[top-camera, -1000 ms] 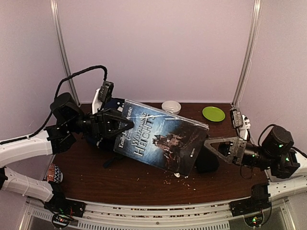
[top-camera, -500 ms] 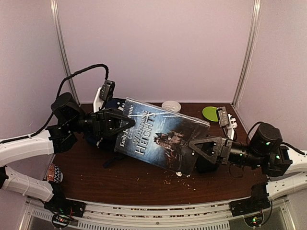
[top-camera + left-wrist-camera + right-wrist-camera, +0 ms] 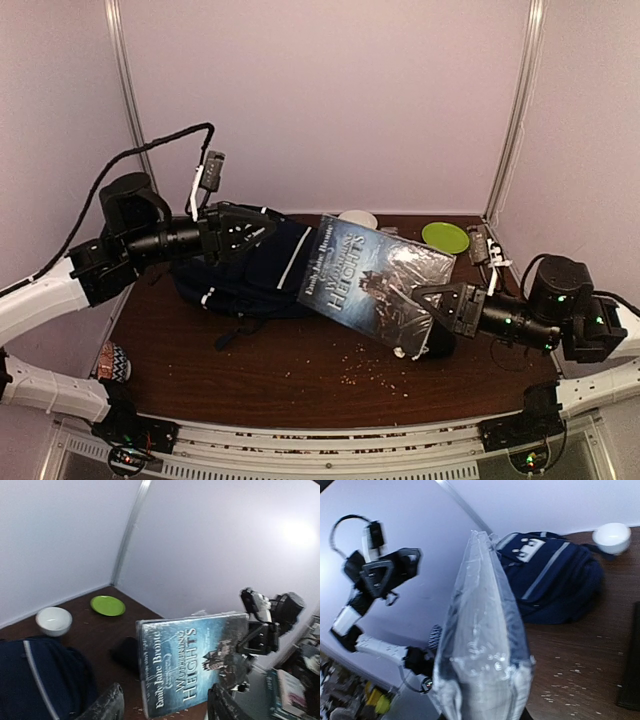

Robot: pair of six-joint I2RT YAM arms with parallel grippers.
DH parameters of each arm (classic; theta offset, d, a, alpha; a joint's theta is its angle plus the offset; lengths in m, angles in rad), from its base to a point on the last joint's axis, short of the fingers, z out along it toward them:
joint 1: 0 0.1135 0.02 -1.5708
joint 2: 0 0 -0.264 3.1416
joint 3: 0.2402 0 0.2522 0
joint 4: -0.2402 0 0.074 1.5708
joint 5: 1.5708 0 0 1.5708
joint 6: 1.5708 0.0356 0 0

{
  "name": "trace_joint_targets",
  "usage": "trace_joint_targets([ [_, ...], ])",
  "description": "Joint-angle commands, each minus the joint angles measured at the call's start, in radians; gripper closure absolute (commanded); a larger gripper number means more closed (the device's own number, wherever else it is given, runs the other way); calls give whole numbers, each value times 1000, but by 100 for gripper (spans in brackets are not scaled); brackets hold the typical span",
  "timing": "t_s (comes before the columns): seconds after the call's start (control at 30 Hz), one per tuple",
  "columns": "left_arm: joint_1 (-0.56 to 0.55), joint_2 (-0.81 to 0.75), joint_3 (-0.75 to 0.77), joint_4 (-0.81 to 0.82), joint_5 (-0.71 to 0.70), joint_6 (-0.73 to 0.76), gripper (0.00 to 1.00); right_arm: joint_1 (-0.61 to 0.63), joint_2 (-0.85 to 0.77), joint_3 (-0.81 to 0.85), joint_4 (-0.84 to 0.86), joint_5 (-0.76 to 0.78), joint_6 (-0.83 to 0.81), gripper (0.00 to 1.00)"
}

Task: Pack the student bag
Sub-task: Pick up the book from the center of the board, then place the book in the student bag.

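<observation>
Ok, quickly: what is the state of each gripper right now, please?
Left gripper: jaws open, holding nothing.
Right gripper: jaws closed on the book, at the middle of its right edge.

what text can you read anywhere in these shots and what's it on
"Emily Jane Brontë": on the book cover, running up beside the title.
"WUTHERING HEIGHTS": the title on the same cover.
Small line between author and title: too small to read.
White patch on the student bag: no text legible.

The book [image 3: 375, 285] stands right of the student bag [image 3: 240, 272], with bowl [image 3: 357, 218] and plate [image 3: 445, 237] behind them
</observation>
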Motion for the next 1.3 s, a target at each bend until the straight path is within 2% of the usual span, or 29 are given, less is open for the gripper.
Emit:
trace_joint_targets([
  [0.0,8,93,171,-472,-521,308,2,-46,13,107,-281,391,81,100],
  [0.1,7,251,277,-626,-672,399,4,-94,30,89,-292,382,101,100],
  [0.2,7,416,390,-722,-740,444,6,-127,31,78,-298,396,105,100],
  [0.3,-6,575,523,-754,-777,473,9,-152,14,70,-305,397,92,100],
  [0.57,-42,919,791,-811,-891,501,7,-198,-42,41,-318,360,83,100],
  [0.83,-66,1038,837,-798,-886,497,3,-217,-68,29,-304,334,67,100],
  [1.27,-105,1067,822,-798,-903,471,2,-234,-46,17,-262,292,67,100],
])
